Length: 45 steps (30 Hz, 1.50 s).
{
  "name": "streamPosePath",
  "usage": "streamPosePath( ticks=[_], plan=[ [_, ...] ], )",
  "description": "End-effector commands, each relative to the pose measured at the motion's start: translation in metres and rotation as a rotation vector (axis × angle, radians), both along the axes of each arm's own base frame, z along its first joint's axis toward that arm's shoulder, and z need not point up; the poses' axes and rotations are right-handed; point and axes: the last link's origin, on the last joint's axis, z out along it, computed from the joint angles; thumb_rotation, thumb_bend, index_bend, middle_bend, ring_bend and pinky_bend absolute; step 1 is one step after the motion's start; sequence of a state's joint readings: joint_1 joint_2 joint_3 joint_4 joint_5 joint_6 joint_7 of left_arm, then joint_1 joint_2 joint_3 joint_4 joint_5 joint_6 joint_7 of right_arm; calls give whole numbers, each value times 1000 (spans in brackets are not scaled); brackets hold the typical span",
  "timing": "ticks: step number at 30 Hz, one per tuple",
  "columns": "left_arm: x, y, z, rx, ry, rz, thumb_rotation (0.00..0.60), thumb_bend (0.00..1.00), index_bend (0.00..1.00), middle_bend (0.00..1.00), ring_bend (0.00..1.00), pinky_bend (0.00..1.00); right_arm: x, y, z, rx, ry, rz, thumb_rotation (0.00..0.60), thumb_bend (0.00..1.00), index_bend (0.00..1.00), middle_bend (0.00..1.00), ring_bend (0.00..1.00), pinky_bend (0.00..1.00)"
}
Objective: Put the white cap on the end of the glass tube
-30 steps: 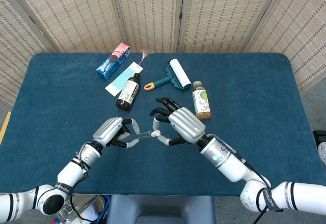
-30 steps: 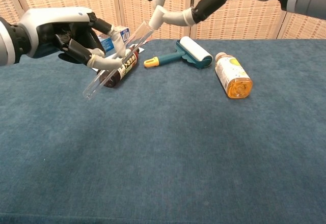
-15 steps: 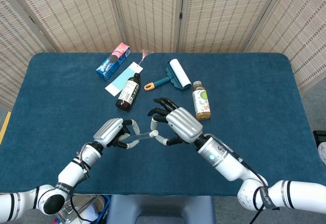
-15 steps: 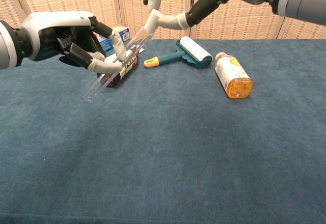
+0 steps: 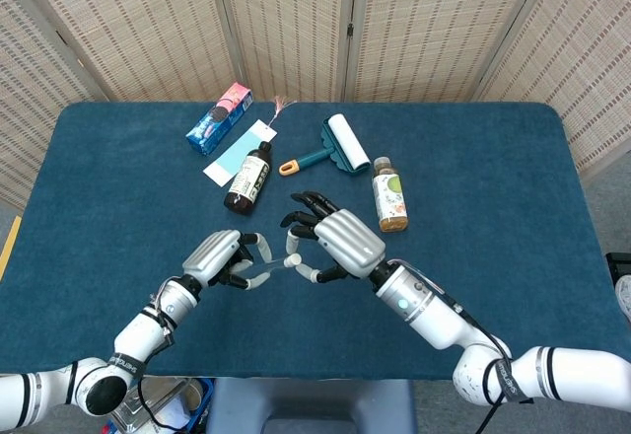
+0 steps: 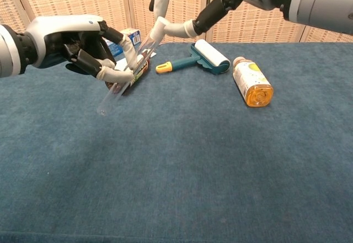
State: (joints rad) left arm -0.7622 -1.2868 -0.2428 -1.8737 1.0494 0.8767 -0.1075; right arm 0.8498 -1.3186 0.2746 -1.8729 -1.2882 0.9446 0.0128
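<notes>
The glass tube [image 6: 128, 73] is held above the blue surface [image 6: 193, 160], tilted, its closed round end low toward the left and its open end raised toward the right. It is pinched near its middle between the thumb and a finger of the left hand [image 6: 74, 41], whose other fingers [image 6: 113, 74] are curled beside it. The white cap [image 6: 158, 27] is seated at the upper end of the tube, pinched between the thumb and a fingertip of the right hand [image 5: 335, 245], the remaining fingers being spread above it.

Compared with a second ago, the tube is angled more steeply, and its lower end is drawn further right in the chest view. The cap, which was already at the open end then, is now pressed against it; whether it is fully seated cannot be told. The right hand is shifted left and toward the left hand in both views, so that the two hands are brought closer together.

Behind the hands, a dark brown bottle [image 5: 248, 178], a teal lint roller [image 6: 198, 58], an orange drink bottle [image 6: 251, 83] and a blue-and-pink box [image 5: 219, 118] are left lying where they were, well apart from the tube.
</notes>
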Motion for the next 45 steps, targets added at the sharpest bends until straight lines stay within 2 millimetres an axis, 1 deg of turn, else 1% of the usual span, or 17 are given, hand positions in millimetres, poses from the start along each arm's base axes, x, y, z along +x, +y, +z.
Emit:
streamPosePath(
  ticks=[1, 22, 23, 25, 26, 27, 31, 33, 34, 38, 40, 45],
  plan=[
    [0, 0, 0, -2, 2, -1, 600, 375, 600, 1000, 1000, 1000, 0, 0, -1, 1, 4, 0, 600, 507, 637, 268, 0, 0],
    [-2, 2, 3, -8, 11, 7, 600, 375, 604, 1000, 1000, 1000, 0, -3, -12, 15, 25, -6, 600, 506, 637, 267, 0, 0],
    [-2, 2, 3, -8, 12, 8, 600, 375, 604, 1000, 1000, 1000, 0, -3, -12, 17, 27, -8, 600, 501, 637, 266, 0, 0],
    [-3, 2, 3, -8, 13, 10, 600, 375, 604, 1000, 1000, 1000, -1, -3, -13, 18, 36, -9, 600, 438, 626, 248, 0, 0],
    [-4, 2, 3, -8, 16, 9, 600, 375, 604, 1000, 1000, 1000, -2, -3, -14, 21, 42, -9, 600, 399, 605, 236, 0, 0],
    [-4, 2, 3, -7, 19, 9, 600, 375, 604, 1000, 1000, 1000, -2, -3, -14, 25, 47, -9, 600, 349, 562, 217, 0, 0],
    [-8, 3, 5, 1, 33, 15, 600, 375, 604, 1000, 1000, 1000, -2, -3, -15, 32, 64, -10, 600, 168, 359, 160, 0, 0],
    [-10, 4, 6, 5, 39, 18, 600, 375, 604, 1000, 1000, 1000, -3, -2, -15, 35, 68, -11, 600, 130, 288, 141, 0, 0],
    [-11, 4, 6, 7, 45, 18, 600, 375, 604, 1000, 1000, 1000, -3, -2, -14, 35, 67, -12, 600, 116, 250, 132, 0, 0],
    [-17, 6, 8, 21, 78, 15, 600, 375, 604, 1000, 1000, 1000, -6, -2, -8, 25, 59, -21, 600, 108, 170, 110, 0, 0],
    [-20, 7, 7, 24, 101, 12, 600, 375, 605, 1000, 1000, 1000, -9, -2, -2, 12, 54, -26, 600, 108, 158, 107, 0, 0],
    [-31, 14, -1, 84, 244, -33, 600, 375, 606, 1000, 1000, 1000, -25, -2, 22, -48, 49, -50, 600, 108, 152, 106, 0, 0]
  ],
)
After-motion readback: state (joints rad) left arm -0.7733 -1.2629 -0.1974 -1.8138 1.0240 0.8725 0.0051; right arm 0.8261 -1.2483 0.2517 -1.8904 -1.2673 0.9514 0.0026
